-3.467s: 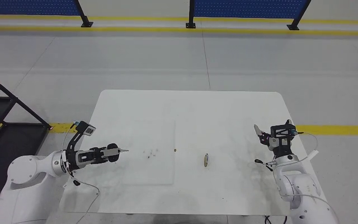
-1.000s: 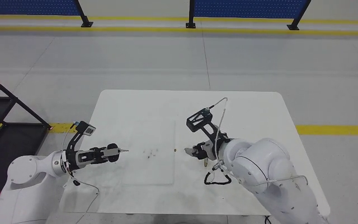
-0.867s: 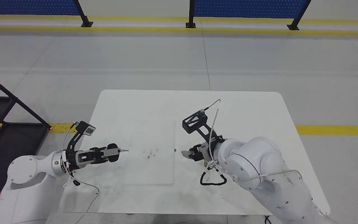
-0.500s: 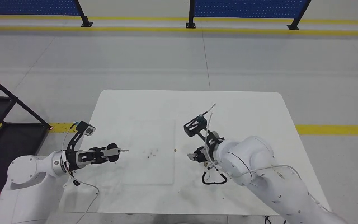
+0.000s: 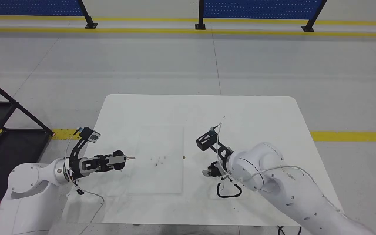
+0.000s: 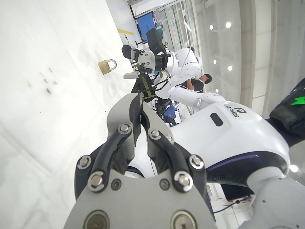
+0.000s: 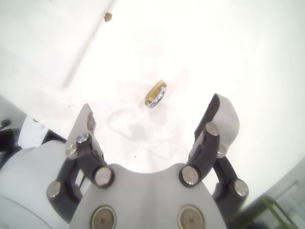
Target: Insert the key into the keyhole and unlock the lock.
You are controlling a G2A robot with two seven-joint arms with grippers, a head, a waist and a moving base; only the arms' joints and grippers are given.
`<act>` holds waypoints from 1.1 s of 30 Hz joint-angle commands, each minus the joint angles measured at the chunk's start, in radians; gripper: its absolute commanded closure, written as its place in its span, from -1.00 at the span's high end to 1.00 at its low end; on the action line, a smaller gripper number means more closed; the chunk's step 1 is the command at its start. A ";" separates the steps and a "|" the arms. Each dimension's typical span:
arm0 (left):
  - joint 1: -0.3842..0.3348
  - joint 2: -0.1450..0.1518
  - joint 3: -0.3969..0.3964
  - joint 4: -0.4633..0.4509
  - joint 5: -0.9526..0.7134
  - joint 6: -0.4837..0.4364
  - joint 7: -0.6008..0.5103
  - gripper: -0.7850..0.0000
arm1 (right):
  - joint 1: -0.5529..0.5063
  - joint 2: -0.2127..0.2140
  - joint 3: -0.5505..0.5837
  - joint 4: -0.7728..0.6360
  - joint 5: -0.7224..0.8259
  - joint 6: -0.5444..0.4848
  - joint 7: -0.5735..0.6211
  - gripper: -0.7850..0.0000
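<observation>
Brass lock (image 7: pixel 156 94) under right end effector (image 7: pixel 151 106)

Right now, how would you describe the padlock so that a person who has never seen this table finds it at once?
Start at the white table and find the open tool of the right arm, near the table's middle. Just below it sits the small brass padlock with a silver shackle. It is the sole shiny two-colour item; the brown speck beside it is far smaller and dull.

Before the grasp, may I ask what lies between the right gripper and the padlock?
Just bare table between right gripper and padlock, seen in the right wrist view.
</observation>
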 commanded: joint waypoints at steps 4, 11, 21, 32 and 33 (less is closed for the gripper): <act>0.000 0.000 0.000 0.000 0.000 0.000 0.000 -1.00 | 0.037 0.011 -0.045 0.045 0.058 0.000 0.000 1.00; 0.000 0.000 0.000 0.000 0.000 0.000 0.000 -1.00 | 0.086 0.017 -0.094 0.088 0.119 0.000 0.000 1.00; 0.000 0.000 0.000 0.000 0.000 0.000 0.000 -1.00 | 0.136 0.009 -0.149 0.145 0.177 0.000 0.000 0.60; 0.000 0.000 0.000 0.000 0.000 0.000 0.000 -1.00 | 0.170 -0.002 -0.190 0.202 0.208 0.008 -0.008 0.15; 0.000 0.000 0.000 0.000 0.000 0.000 0.000 -1.00 | 0.173 -0.002 -0.193 0.206 0.211 0.010 -0.009 0.08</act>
